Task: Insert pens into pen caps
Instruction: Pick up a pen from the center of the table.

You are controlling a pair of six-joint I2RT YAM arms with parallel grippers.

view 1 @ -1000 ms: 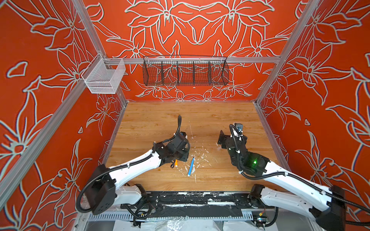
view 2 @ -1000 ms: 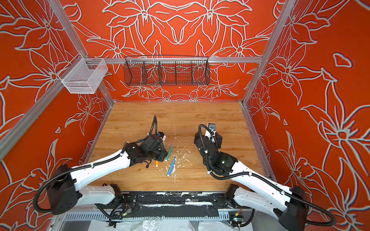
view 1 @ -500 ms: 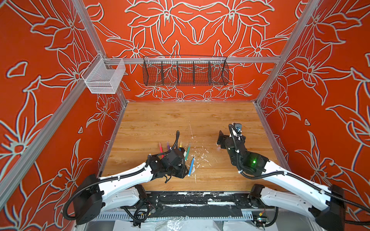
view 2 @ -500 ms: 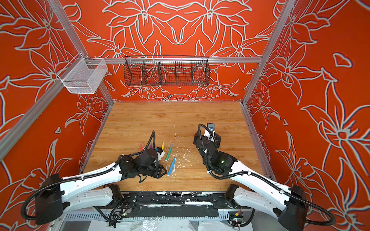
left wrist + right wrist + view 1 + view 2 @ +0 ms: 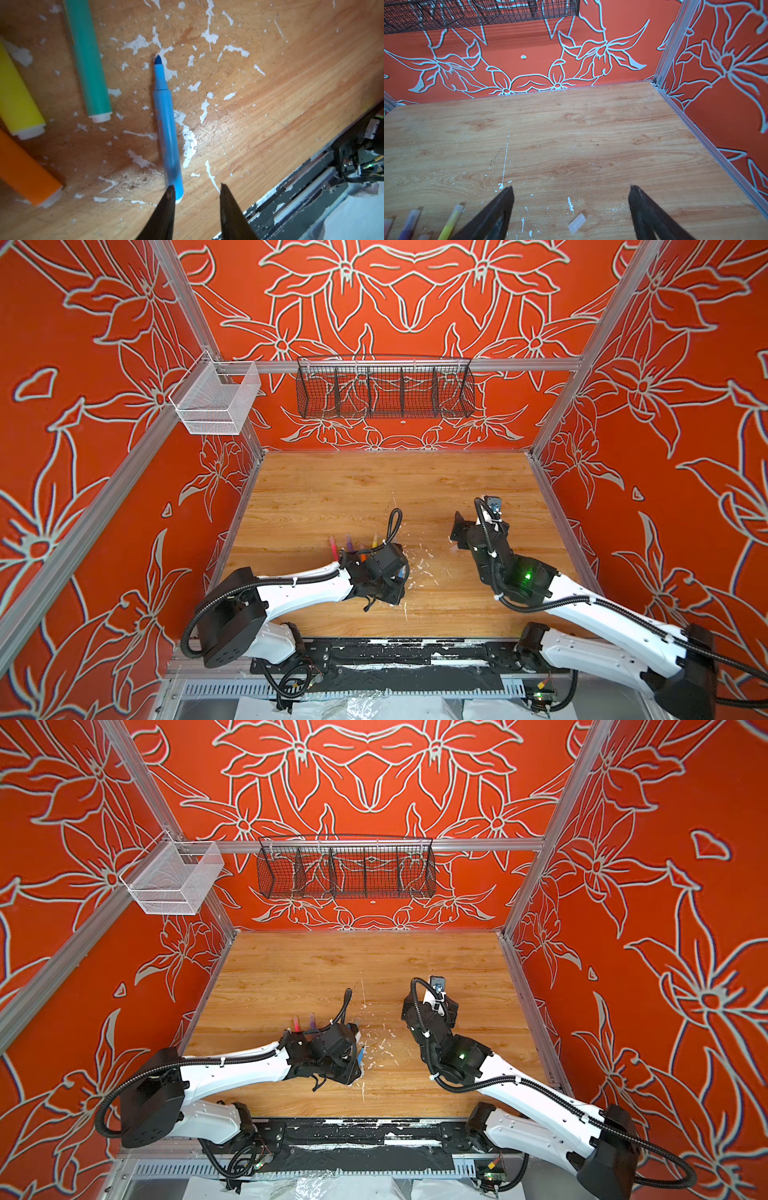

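Left gripper (image 5: 196, 185) low over desk (image 5: 280, 87), jaws narrowly apart, empty, one fingertip at blue pen (image 5: 166, 124). Right gripper (image 5: 571, 186) raised, wide, empty. Its wrist view shows loose pen cap (image 5: 577, 223), indistinct in both top views.

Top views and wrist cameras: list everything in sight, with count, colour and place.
pink pen: one, pink, clear cap on, left end of the row on the table.
purple pen: one, purple, capped, next to it.
orange pen: one, orange, same row, tip end unclear.
yellow pen: one, yellow, capped, same row.
green pen: one, green, same row, tip unseen.
blue pen: one, blue, uncapped, right end of the row.
loose cap: one, clear, on the table right of the pens.
table: one, wood, white flecks.
wire basket: one, black, back wall rail.
mesh basket: one, white, left wall rail.
left gripper: one, black, open, over the blue pen's plug end.
right gripper: one, black, open wide.
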